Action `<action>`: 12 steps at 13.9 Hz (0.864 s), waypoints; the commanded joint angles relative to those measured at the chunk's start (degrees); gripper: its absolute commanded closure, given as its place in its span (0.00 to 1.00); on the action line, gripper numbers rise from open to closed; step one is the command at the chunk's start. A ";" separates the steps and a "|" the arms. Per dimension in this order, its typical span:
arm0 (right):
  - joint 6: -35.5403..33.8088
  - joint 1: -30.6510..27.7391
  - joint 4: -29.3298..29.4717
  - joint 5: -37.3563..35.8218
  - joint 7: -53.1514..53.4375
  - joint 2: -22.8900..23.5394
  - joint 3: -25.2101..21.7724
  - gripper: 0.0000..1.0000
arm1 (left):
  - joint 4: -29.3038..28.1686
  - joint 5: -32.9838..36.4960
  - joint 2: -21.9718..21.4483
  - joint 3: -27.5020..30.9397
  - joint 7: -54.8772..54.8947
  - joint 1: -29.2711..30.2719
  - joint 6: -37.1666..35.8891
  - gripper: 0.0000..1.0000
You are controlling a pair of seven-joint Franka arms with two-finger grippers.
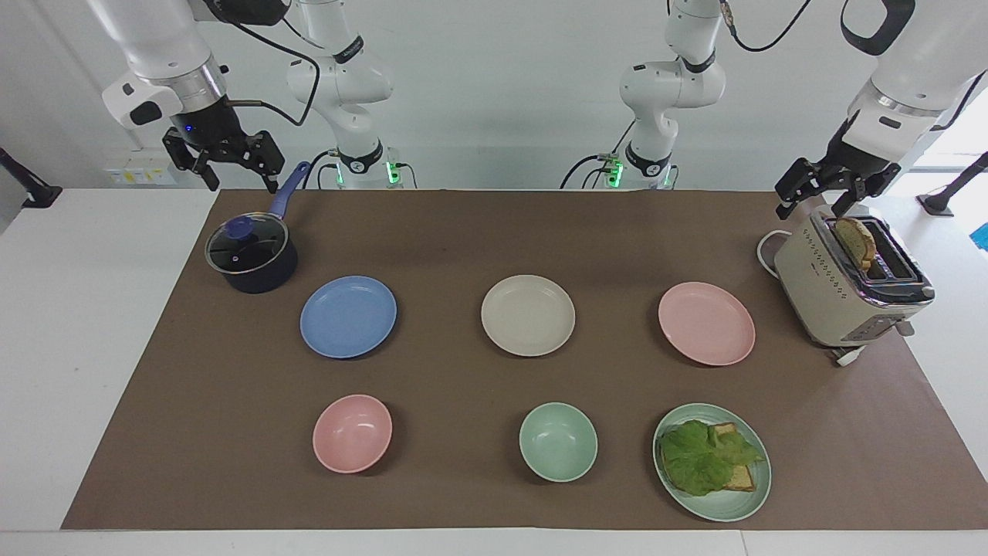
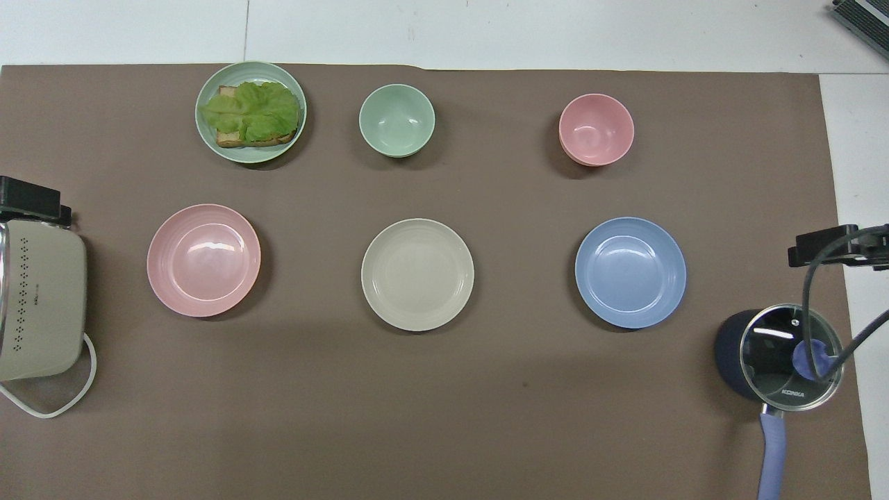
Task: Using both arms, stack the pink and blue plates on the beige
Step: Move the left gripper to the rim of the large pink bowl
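1. Nothing is stacked yet. The beige plate (image 1: 528, 315) sits bare in the middle of the brown mat (image 1: 494, 232). The blue plate (image 1: 348, 316) lies beside it toward the right arm's end, and the pink plate (image 1: 706, 323) lies beside it toward the left arm's end. All three are well apart.
2. Your right gripper (image 1: 231, 174) hangs up high over the pot (image 1: 252, 259), with its fingers wide and nothing in them.
3. Your left gripper (image 1: 820, 197) hangs up high over the toaster (image 1: 849, 289), also wide and holding nothing.
4. I think the first job is to bring each gripper down to the plate on its own side.
5. Aim for the rim. Plates are flat, so pinch the edge that faces the arm.
6. Come down slowly so the plate does not slide away.
7. Keep away from the pink bowl (image 1: 352, 433) and the green bowl (image 1: 558, 442).
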 commanded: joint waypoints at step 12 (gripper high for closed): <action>0.35 -0.51 -2.62 -0.30 -1.60 -2.12 -0.03 0.00 | -5.01 0.47 -2.14 0.57 -0.63 -0.36 0.92 0.00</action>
